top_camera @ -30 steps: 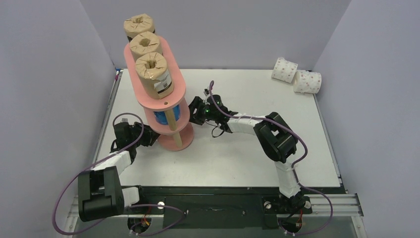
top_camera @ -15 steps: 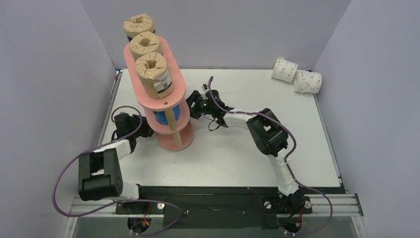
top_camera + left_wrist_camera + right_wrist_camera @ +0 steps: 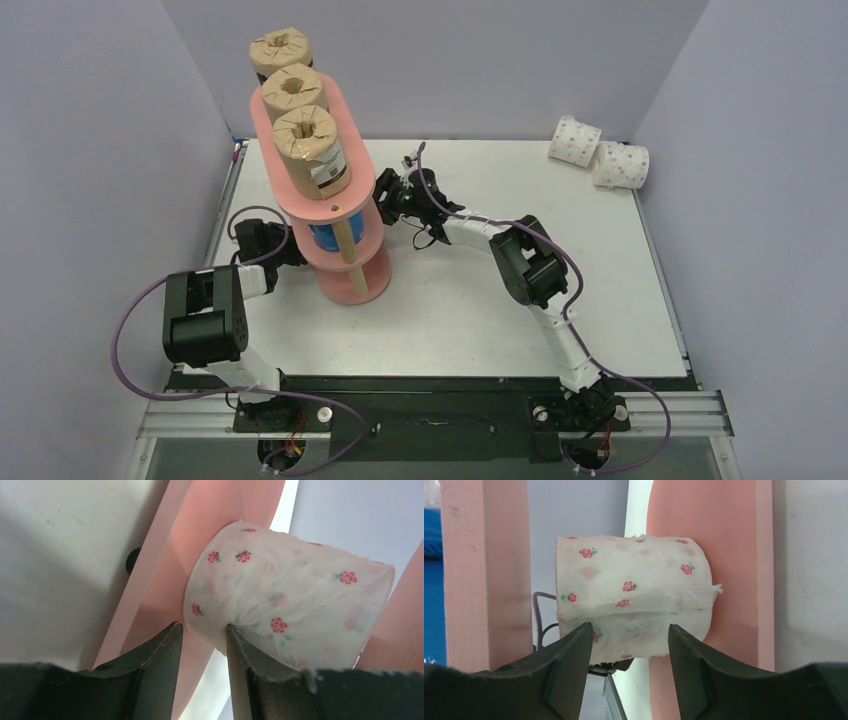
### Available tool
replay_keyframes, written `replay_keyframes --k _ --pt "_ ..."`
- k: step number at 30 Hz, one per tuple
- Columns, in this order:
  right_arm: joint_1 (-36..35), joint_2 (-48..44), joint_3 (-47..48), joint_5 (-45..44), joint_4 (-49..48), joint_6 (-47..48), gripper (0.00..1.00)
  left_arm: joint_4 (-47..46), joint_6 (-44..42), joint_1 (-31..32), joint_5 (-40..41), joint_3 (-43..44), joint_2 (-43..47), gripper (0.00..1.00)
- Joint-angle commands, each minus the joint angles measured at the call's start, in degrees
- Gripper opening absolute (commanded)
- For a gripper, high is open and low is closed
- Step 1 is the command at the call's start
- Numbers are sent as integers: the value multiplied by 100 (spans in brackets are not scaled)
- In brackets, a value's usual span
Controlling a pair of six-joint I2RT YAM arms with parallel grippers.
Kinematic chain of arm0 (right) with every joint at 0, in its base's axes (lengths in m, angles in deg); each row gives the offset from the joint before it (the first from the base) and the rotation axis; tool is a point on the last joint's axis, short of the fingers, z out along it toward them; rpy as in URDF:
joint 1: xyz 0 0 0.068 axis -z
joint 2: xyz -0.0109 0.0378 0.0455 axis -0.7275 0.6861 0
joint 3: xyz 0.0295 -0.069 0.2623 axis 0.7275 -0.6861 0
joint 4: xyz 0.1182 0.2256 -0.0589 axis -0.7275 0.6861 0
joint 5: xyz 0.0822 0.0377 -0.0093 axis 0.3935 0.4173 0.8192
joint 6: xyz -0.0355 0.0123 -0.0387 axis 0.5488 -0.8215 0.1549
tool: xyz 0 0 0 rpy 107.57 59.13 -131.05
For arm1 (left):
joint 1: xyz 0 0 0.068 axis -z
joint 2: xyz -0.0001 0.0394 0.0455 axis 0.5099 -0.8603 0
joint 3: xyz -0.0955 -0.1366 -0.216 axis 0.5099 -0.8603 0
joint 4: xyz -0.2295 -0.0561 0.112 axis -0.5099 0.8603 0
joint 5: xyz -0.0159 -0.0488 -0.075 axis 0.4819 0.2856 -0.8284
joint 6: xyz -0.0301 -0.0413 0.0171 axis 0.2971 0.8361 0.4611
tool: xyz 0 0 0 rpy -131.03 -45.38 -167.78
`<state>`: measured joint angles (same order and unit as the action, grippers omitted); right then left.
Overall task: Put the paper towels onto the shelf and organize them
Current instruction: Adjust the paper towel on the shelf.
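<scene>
The salmon-pink shelf (image 3: 335,208) stands at the left of the table. Three brown paper towels (image 3: 294,92) sit on its top board and a blue one (image 3: 325,240) on the middle tier. A white roll with pink flowers (image 3: 285,595) stands between the middle and bottom boards against the bottom board (image 3: 724,580). My left gripper (image 3: 202,629) reaches in from the left, part open at that roll's near rim. My right gripper (image 3: 629,626) reaches in from the right, part shut, the same roll's lower edge between its tips.
Two more white flowered rolls (image 3: 574,140) (image 3: 621,165) lie on their sides at the table's far right corner. A light wooden post (image 3: 348,240) joins the shelf's boards at the front. Purple cables loop from both arms.
The right gripper has moved toward the table's far side, beside the shelf's lower tier. The left arm has swung forward and its gripper now sits closer under the shelf.
</scene>
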<state>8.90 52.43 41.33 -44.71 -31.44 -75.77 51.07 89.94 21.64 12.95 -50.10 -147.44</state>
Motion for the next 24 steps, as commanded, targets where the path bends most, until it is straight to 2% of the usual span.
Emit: replay_keyframes --k 1,11,24 --pt "-17 180 598 163 50 -28 53 -512 171 53 -20 345 -359 35" --pt "29 488 1039 135 209 -102 53 -672 248 57 -45 733 -900 35" --pt "149 629 1249 152 417 -104 54 -504 67 77 164 899 -756 38"
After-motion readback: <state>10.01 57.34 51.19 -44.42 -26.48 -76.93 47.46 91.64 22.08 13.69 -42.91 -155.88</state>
